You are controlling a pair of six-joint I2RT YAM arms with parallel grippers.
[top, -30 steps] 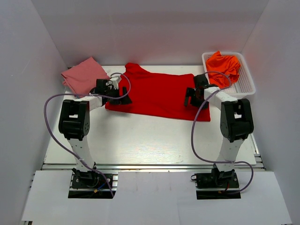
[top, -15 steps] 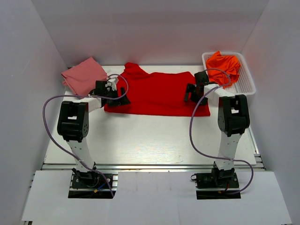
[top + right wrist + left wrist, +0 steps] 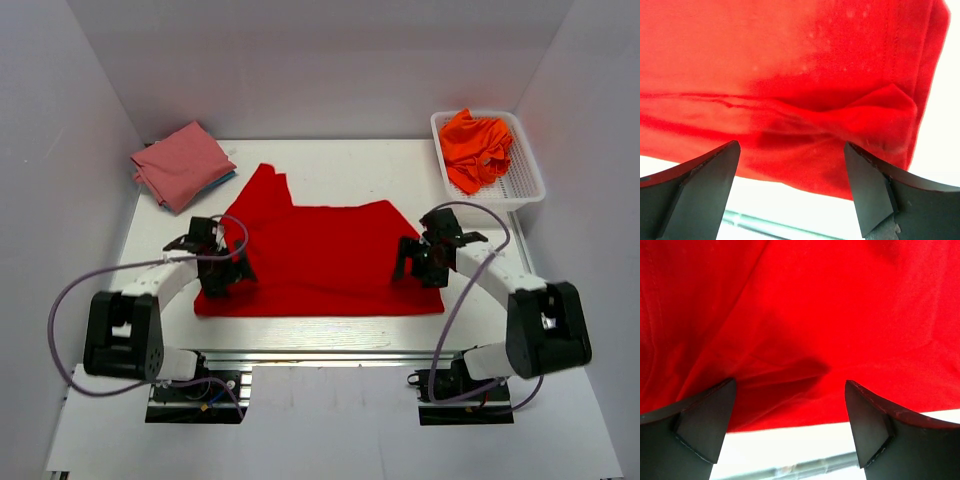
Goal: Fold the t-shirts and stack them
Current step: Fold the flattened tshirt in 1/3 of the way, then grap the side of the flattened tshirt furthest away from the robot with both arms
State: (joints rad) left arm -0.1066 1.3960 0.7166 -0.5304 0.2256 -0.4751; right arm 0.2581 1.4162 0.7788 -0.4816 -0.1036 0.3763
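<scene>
**Shirt folding status: roughly halfway, red one is up**

Quick progress check from my side. The red t-shirt (image 3: 320, 255) lies on the counter (image 3: 330, 170), close to the near edge, one sleeve poking toward the back left. It's folded in half lengthwise but I wouldn't call it fully folded yet, way too wide to stack.

My left end effector (image 3: 222, 272) hangs over its near left corner and my right end effector (image 3: 415, 262) over its near right corner. Both are spread wide with nothing pinched. From the wrist cams I just see red cloth between the tips, with a little pucker in the hem on the right side.

Done, as far as I can judge: the pink shirt (image 3: 180, 160) sits folded at the far left corner, with a sliver of a teal one (image 3: 224, 179) peeking out underneath, so that's the stack started.

Left: finish folding the red one and get it onto that pile, then the orange shirts (image 3: 478, 145), which are crumpled in the basket (image 3: 530, 178) at the far right.
</scene>
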